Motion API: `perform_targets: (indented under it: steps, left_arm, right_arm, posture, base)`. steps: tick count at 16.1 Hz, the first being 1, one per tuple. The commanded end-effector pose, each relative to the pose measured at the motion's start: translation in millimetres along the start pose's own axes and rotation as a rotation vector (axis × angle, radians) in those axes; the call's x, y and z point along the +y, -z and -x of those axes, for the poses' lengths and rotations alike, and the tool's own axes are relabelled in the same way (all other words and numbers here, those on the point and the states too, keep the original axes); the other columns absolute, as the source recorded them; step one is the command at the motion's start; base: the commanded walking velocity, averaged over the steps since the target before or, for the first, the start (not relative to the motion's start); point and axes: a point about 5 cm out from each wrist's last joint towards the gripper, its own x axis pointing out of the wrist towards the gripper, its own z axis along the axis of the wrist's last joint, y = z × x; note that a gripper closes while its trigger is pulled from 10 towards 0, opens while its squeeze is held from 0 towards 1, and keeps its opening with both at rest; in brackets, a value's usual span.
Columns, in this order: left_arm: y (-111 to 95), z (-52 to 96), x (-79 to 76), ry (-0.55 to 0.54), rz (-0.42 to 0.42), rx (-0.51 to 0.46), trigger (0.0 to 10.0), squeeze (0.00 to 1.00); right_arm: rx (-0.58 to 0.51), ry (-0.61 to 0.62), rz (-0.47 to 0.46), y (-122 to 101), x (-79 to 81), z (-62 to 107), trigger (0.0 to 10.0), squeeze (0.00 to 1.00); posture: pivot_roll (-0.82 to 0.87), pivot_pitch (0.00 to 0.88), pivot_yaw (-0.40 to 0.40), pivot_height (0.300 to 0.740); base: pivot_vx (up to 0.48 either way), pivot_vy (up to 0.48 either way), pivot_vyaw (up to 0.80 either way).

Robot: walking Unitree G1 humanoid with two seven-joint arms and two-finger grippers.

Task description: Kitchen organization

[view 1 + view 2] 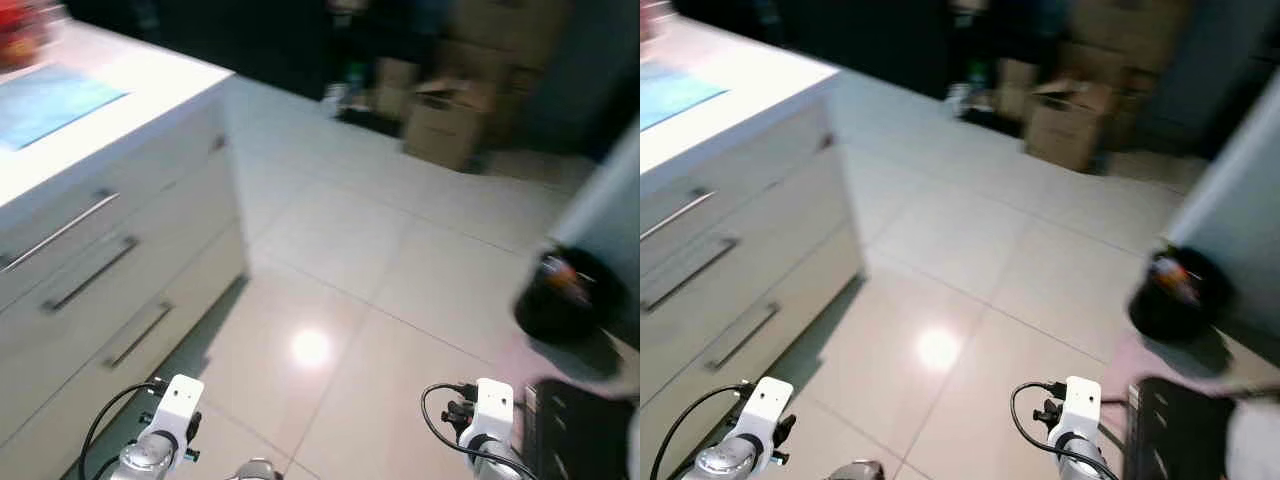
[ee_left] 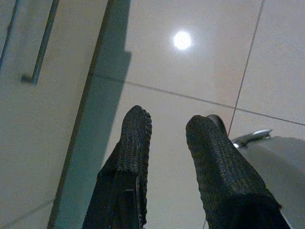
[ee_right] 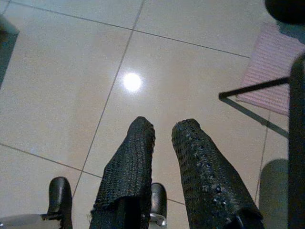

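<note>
Two arms: I see both hanging low over pale floor tiles [image 1: 400, 210], nothing in either.
Left gripper [image 2: 167, 129]: its two black fingers stand apart with a clear gap, holding nothing, pointing down at the tiles beside the cabinet base.
Right gripper [image 3: 162, 131]: fingers parted by a narrower gap, empty, over bare tile with a ceiling light's glare spot just ahead.
Counter [image 1: 130, 90]: white top on my left, with a blue mat [image 1: 45, 100] lying on it and something red at its far corner, too blurred for me to name.
Drawers [image 1: 110, 270]: three fronts with long metal bar handles, all closed, under that counter.
Cardboard boxes [image 1: 450, 120]: stacked on the floor at the far side, well apart from me.
Black bin [image 1: 565, 295]: round, on my right, with colourful contents I cannot make out.
Pink mat [image 3: 271, 67]: on the floor to the right, beside a dark frame.
</note>
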Motion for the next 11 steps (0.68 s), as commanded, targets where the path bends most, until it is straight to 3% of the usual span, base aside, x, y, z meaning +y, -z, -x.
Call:
perform_targets:
  steps: [1,11]
  left_arm:
    - [1.8,0.9,3.8,0.0,0.0,0.003,10.0,0.0]
    - [0.6,1.1,8.0,0.006,-0.031,0.006,10.0,0.0]
  right_arm:
    - [0.002,0.002,-0.016,1.1,-0.8,0.4,10.0,0.0]
    - [-0.003,-0.004,-0.033,2.9,0.8,1.2,10.0,0.0]
  posture:
    - [0.0,0.034,-0.055,0.74]
    - [0.0,0.044,-0.046,0.74]
  base:
    - [0.0,0.48,0.8]
    - [0.0,0.0,0.8]
